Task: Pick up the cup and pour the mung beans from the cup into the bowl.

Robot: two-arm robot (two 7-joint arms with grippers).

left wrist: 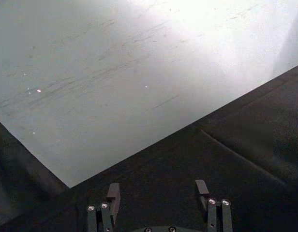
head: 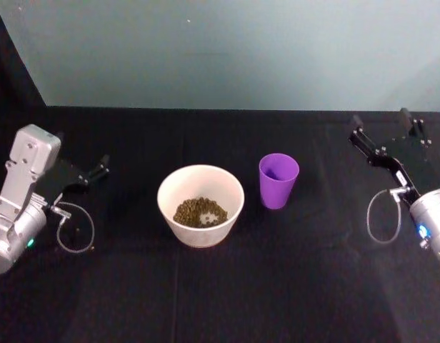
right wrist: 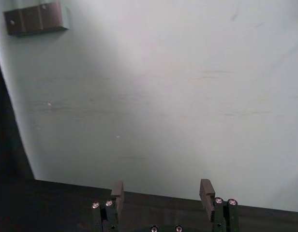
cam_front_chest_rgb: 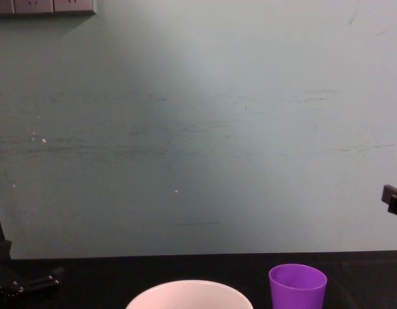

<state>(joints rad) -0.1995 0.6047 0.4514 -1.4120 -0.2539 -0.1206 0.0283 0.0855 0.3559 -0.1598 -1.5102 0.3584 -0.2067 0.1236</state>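
Beans [head: 200, 212] lie in the bowl [head: 171, 200] at mid-tabletop; cup [head: 278, 181] upright just beside it, apparently emptied. My left jaws [head: 98, 169] and right jaws [head: 381, 127], both released, rest near opposite side edges, pouring apparently done.

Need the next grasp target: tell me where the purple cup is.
In the head view the cup stands upright on the black table, right of centre, just right of the bowl and apart from it.
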